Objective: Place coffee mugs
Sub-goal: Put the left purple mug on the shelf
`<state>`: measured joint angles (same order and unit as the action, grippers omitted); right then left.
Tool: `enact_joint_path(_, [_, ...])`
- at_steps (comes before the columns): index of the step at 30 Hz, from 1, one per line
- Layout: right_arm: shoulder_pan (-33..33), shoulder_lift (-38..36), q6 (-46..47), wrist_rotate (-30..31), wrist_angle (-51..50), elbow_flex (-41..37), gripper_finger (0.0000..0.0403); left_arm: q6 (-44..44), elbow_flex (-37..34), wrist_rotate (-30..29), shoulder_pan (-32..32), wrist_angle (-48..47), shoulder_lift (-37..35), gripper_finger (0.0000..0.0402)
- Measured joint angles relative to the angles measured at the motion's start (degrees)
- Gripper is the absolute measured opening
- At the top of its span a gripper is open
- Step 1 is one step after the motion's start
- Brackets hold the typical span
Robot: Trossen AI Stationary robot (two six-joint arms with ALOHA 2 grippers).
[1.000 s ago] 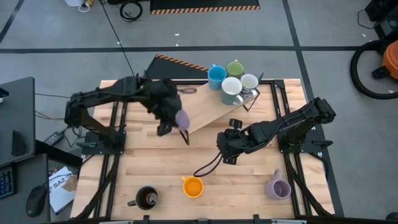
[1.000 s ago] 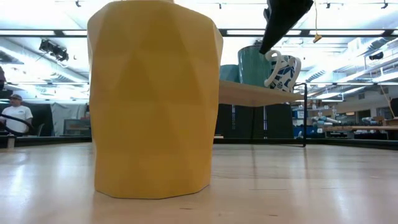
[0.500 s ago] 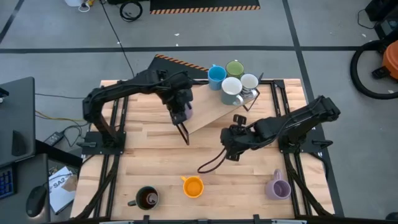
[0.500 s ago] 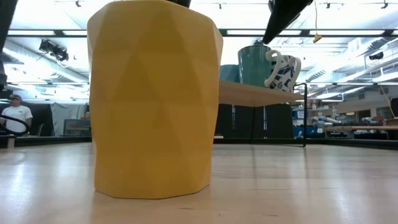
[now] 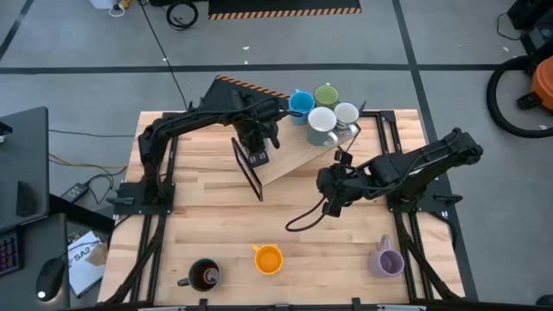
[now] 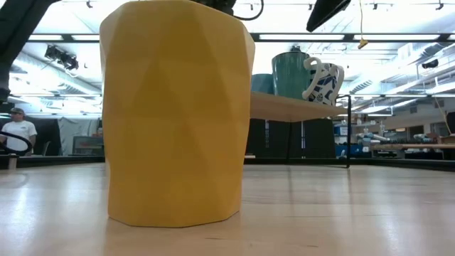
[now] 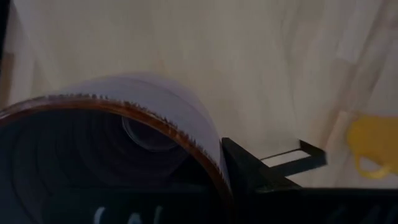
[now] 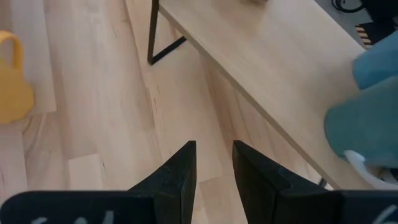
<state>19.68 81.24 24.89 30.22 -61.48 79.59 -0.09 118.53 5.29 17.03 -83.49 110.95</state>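
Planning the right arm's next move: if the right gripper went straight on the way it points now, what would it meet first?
Probably bare table; the right gripper points down at the wood beside the raised shelf.

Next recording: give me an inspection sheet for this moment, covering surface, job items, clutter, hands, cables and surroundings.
Surface: wooden table with a raised shelf.
Job's things: blue mug, green mug, teal mug and white patterned mug on the shelf; orange mug, dark mug and purple mug on the table.
Clutter: nothing seen.
Hands: left hand over the shelf, shut on a lavender mug; right hand above bare table, holding nothing, fingers slightly apart.
Cables: black cable trailing from the right arm.
Surroundings: person seated far behind.
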Motion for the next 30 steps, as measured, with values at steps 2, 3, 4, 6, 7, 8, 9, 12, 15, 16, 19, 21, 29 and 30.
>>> enact_joint_path(2, [0.0,-0.6,0.0,0.1,-1.7,0.0,0.011,0.8,0.0,-0.7,0.0,0.3,0.2,0.0027])
enact_joint_path(3, [0.0,-0.9,0.0,0.3,-2.6,0.0,0.011,0.8,0.0,-0.8,0.1,0.5,0.2,0.0027])
enact_joint_path(4, [0.0,-1.3,-0.1,0.5,-3.3,0.0,0.011,0.8,0.0,-0.9,0.2,0.5,0.2,0.0027])
enact_joint_path(6, [0.0,-2.3,-0.2,1.4,-4.1,0.0,0.011,1.2,0.0,-0.9,0.3,0.5,0.2,0.0027])
enact_joint_path(7, [0.0,-2.8,-0.2,1.9,-4.2,0.0,0.011,1.2,0.0,-1.0,0.3,0.5,0.2,0.0027])
enact_joint_path(8, [0.0,-3.3,-0.2,2.0,-4.2,0.0,0.011,1.2,0.0,-1.0,0.3,0.5,0.4,0.0027])
enact_joint_path(9, [0.0,-3.8,-0.3,2.2,-4.1,0.0,0.011,1.2,0.0,-1.0,0.3,0.5,0.4,0.0027])
enact_joint_path(12, [0.0,-5.0,-0.4,3.0,-4.0,0.0,0.011,1.3,0.0,-1.0,0.1,0.6,0.5,0.0027])
enact_joint_path(15, [0.0,-5.6,-0.4,3.2,-3.9,0.0,0.011,1.3,0.0,-1.0,-0.2,1.0,0.5,0.0031])
enact_joint_path(16, [0.0,-5.6,-0.5,3.2,-3.9,0.0,0.011,1.4,0.0,-1.0,-0.2,0.9,0.5,0.0033])
enact_joint_path(19, [0.0,-5.6,-0.6,3.2,-3.9,0.0,0.011,1.5,0.0,-0.9,-0.3,0.7,0.5,0.0042])
enact_joint_path(21, [0.0,-5.6,-0.6,3.1,-3.8,0.0,0.011,1.5,0.0,-1.0,-0.3,0.6,0.5,0.0047])
enact_joint_path(29, [0.0,-5.6,-0.6,3.0,-3.4,0.0,0.011,2.3,0.0,-1.0,-0.6,1.9,0.4,0.0067])
enact_joint_path(30, [0.0,-5.6,-0.6,3.0,-3.3,0.0,0.011,2.3,0.0,-1.0,-0.7,2.6,0.4,0.0071])
